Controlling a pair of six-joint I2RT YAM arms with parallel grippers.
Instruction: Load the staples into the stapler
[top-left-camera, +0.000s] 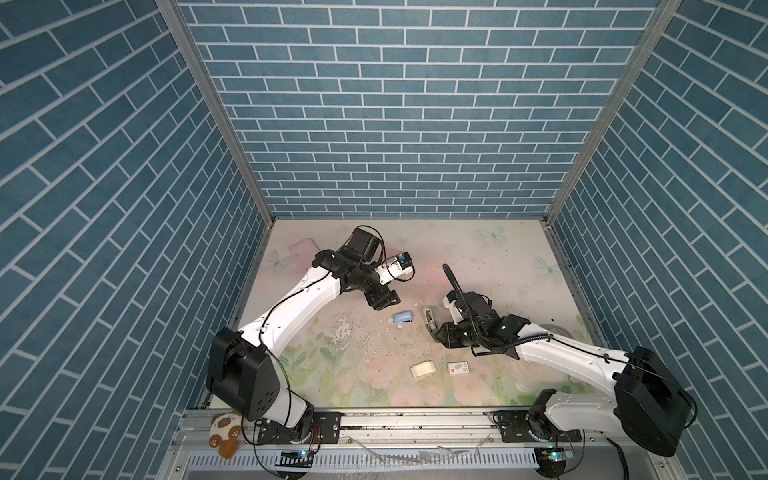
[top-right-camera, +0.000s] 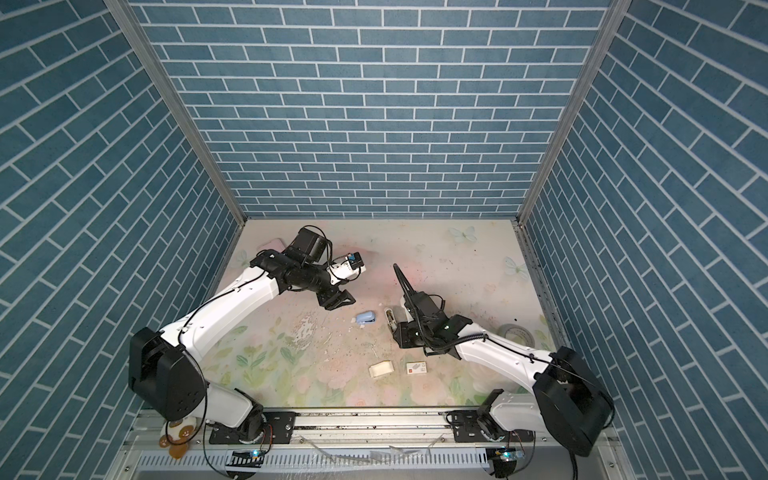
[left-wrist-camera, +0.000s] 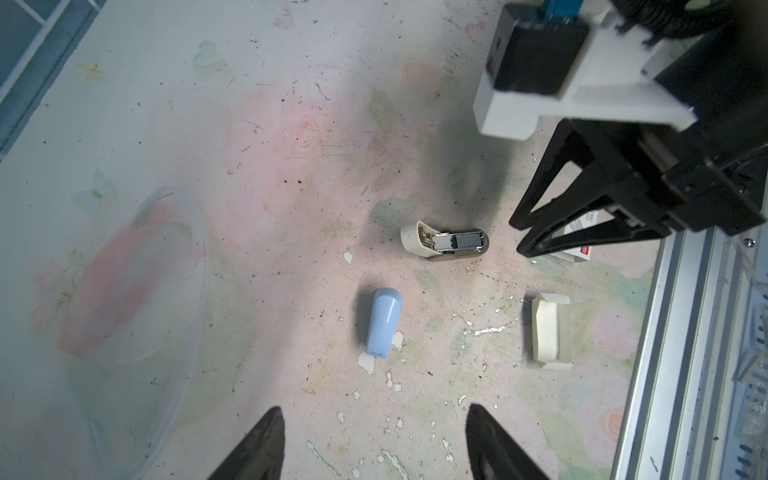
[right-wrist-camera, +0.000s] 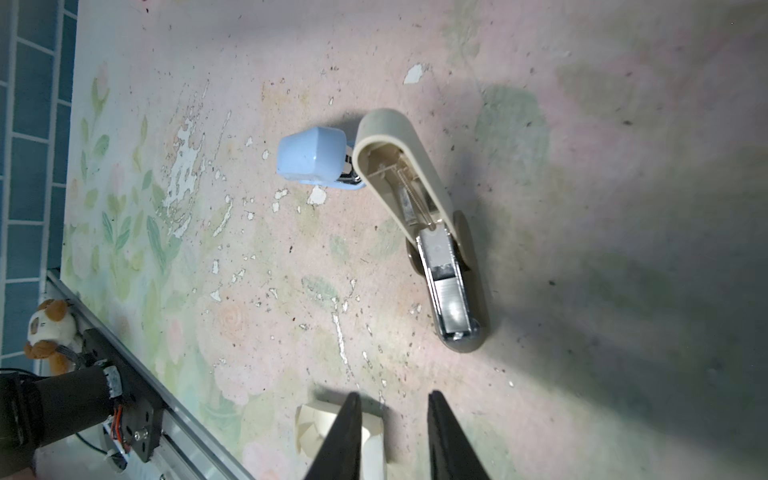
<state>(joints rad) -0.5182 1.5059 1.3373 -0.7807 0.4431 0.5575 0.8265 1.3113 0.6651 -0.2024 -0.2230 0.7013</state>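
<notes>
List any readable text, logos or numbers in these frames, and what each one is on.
No text here is legible.
staple sleeve: red logo mark and grey print, too small to read.
blue stapler: tiny print near one end, too blurred to read.
beige stapler: no text visible.
card tray: no text visible.

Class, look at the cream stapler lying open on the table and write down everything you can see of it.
The cream stapler has a rounded plastic-looking shell. Its lid is swung up, baring a spring underneath and the shiny metal channel, where a grey strip of staples seems to sit. It rests on the flowered table, apart from the blue stapler, near the right hand, which does not touch it.
</notes>
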